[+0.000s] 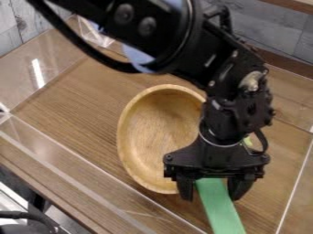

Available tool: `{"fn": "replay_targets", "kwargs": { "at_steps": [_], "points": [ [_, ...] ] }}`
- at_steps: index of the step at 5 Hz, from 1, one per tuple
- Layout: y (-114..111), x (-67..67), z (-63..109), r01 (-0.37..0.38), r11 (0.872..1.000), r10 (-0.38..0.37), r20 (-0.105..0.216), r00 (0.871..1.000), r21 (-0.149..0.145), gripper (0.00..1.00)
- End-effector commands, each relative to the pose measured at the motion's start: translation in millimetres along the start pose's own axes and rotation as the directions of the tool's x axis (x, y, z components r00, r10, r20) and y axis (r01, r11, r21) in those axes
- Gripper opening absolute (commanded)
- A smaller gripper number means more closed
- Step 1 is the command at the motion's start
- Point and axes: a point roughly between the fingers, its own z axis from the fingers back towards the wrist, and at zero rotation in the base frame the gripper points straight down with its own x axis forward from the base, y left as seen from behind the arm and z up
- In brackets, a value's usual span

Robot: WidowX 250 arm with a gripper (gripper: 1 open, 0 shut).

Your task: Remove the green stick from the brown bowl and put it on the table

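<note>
Fingers stand spread and open astride the stick, which is not yet set down on the table (closing on it seems next).

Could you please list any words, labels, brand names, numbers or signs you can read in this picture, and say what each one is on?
None: no readable text on the gripper, the green stick, the brown bowl or the table.
</note>
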Motion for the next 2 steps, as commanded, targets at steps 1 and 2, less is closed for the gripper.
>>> {"fn": "replay_targets", "kwargs": {
  "at_steps": [1, 2],
  "points": [
    [-6.8, 11.3, 12.1, -0.010, 0.999, 0.012, 0.035, 0.999, -0.045, 0.00],
    [-6.0, 13.3, 14.1, -0.013, 0.999, 0.015, 0.036, 0.999, -0.046, 0.00]
  ]
}}
